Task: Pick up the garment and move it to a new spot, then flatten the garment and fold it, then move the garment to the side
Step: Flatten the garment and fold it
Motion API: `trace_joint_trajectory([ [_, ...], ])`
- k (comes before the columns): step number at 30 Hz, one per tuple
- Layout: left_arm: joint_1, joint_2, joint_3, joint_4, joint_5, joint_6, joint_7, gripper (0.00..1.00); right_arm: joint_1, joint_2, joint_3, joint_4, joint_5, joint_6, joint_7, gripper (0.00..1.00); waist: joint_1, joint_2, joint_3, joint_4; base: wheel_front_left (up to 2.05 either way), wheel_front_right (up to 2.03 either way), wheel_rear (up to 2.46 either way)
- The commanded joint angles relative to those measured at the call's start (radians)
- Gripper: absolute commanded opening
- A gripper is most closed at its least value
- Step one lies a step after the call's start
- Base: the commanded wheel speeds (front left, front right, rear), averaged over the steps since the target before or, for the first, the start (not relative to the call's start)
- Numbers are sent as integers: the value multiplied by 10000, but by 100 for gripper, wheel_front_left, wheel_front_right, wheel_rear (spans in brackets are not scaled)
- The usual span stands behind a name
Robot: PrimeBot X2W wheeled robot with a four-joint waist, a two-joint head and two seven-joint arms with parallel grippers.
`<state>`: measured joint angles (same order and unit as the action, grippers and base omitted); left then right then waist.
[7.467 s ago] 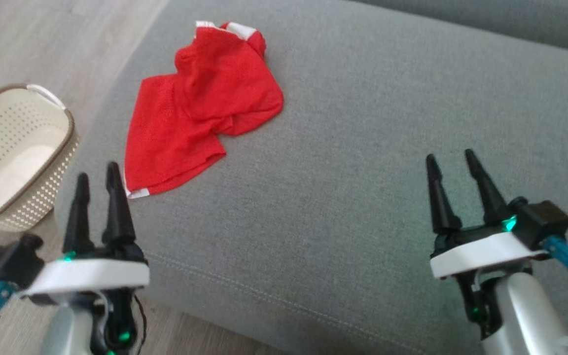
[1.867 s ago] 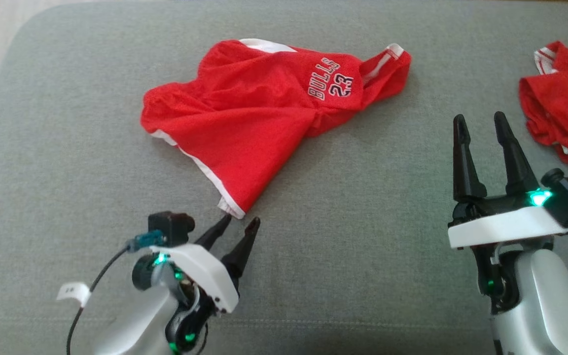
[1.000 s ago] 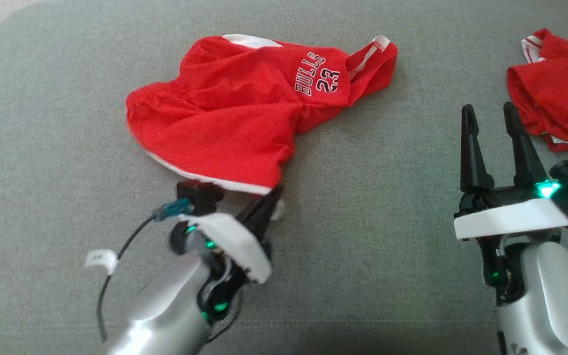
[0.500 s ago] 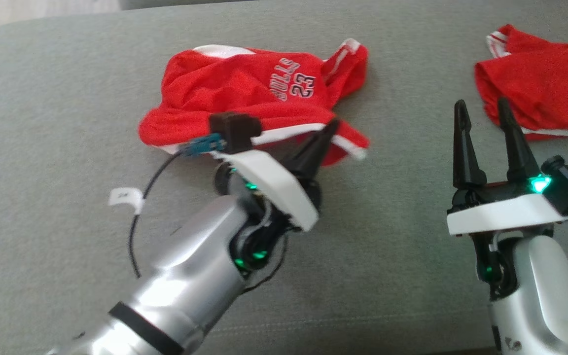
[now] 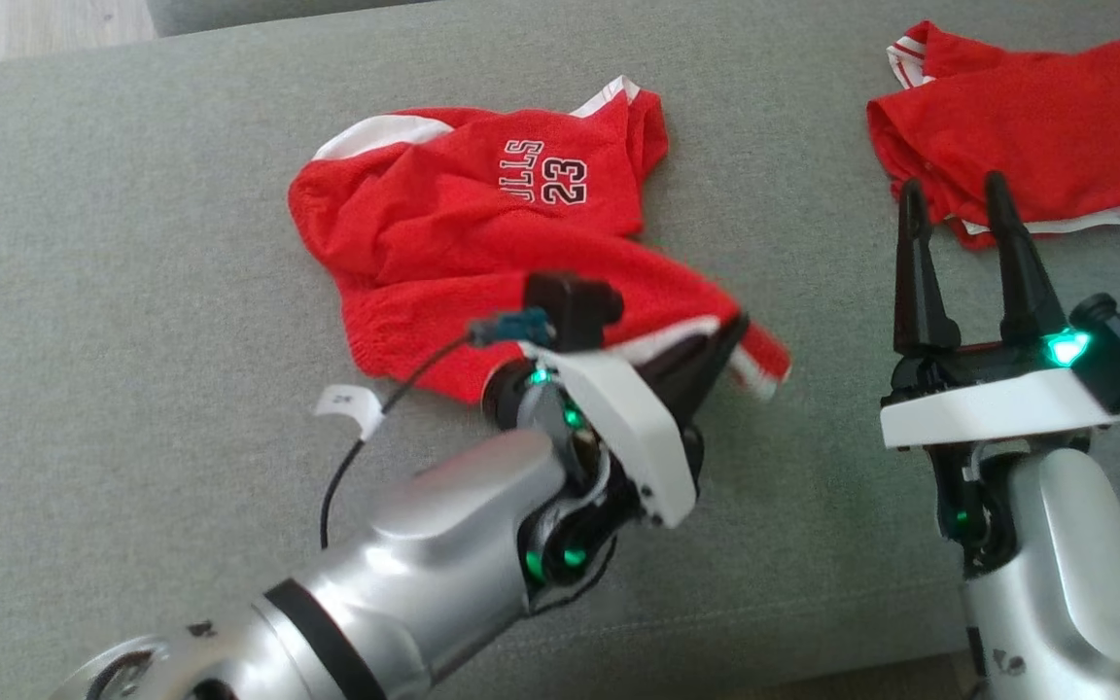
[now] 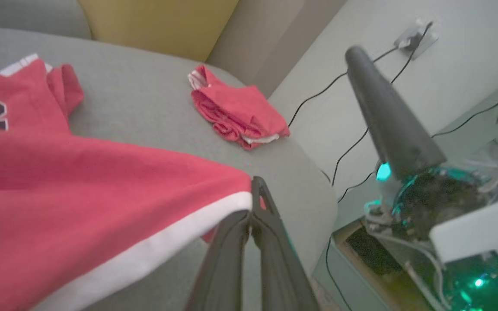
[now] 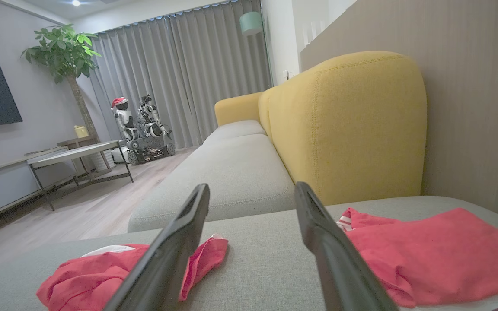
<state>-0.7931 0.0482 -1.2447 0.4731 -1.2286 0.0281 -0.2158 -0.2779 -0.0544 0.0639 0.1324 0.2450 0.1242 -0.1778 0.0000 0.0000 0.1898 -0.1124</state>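
My left gripper [image 5: 737,326] was clamped tight on the white hem [image 5: 662,342] of the red Bulls 23 garment [image 5: 443,224], with both fingers pressed together around the trim. In the left wrist view the hem [image 6: 167,242] ran straight into my closed fingers [image 6: 231,259], and that corner of the cloth [image 6: 80,181] hung clear of the cushion below it. The rest of the garment lay crumpled on the grey sofa seat [image 5: 132,243], stretching up and to my left from the pinched corner, the printed 23 facing up near its far edge.

My right gripper [image 5: 952,190] stood spread wide and held nothing, its 2 fingers pointing away from me above the seat. Just past its fingertips lay a second red garment [image 5: 1027,126], bunched near the far right part of the cushion and well apart from the one I held. From the right wrist view my open fingers [image 7: 167,255] framed the bare cushion, with the held garment [image 7: 84,276] on one side, the second one [image 7: 426,246] on the other and the yellow backrest [image 7: 348,125] behind.
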Motion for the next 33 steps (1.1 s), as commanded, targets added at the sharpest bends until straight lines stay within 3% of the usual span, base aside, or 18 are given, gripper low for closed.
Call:
trace_joint_trajectory([
  [1, -339, 21, 152, -140, -47, 76, 32, 55, -309, 41, 241, -272, 44, 65, -111, 100, 0, 0, -3, 34, 0, 0, 0],
  [2, -307, 21, -12, -11, -9, 95, 177, 100, -309, 41, 259, -236, 56, 65, -117, 100, 0, 0, -8, 59, 0, 0, 0],
  [13, 351, 21, -351, 557, 1239, -248, 1857, 100, -318, 41, 310, -22, 61, 65, -119, 100, 0, 0, -137, 589, 0, 0, 0],
  [18, 260, 21, 35, 884, 1162, -137, 799, 100, -184, 41, 175, -112, 8, 65, -83, 100, 0, 0, -189, 882, 0, 0, 0],
  [21, 181, 204, 775, 1123, 1069, -181, -66, 100, -17, 41, 47, -150, -32, 65, -29, 100, 0, 0, -278, 1074, 0, 0, 0],
  [25, 276, 757, 1765, 966, 1172, -224, -411, 100, 213, 41, -122, -176, -39, 65, 45, 100, 0, 0, -398, 1260, 0, 0, 0],
  [29, 1081, 1527, 4229, -134, 1985, -117, -453, 100, 549, 41, -334, -232, -71, 65, 146, 100, 0, 0, -510, 1508, 0, 0, 0],
  [33, 2671, 1908, 6270, -1247, 3110, -226, -456, 100, 852, 41, -426, -265, -88, 65, 213, 100, 0, 0, -649, 1655, 0, 0, 0],
])
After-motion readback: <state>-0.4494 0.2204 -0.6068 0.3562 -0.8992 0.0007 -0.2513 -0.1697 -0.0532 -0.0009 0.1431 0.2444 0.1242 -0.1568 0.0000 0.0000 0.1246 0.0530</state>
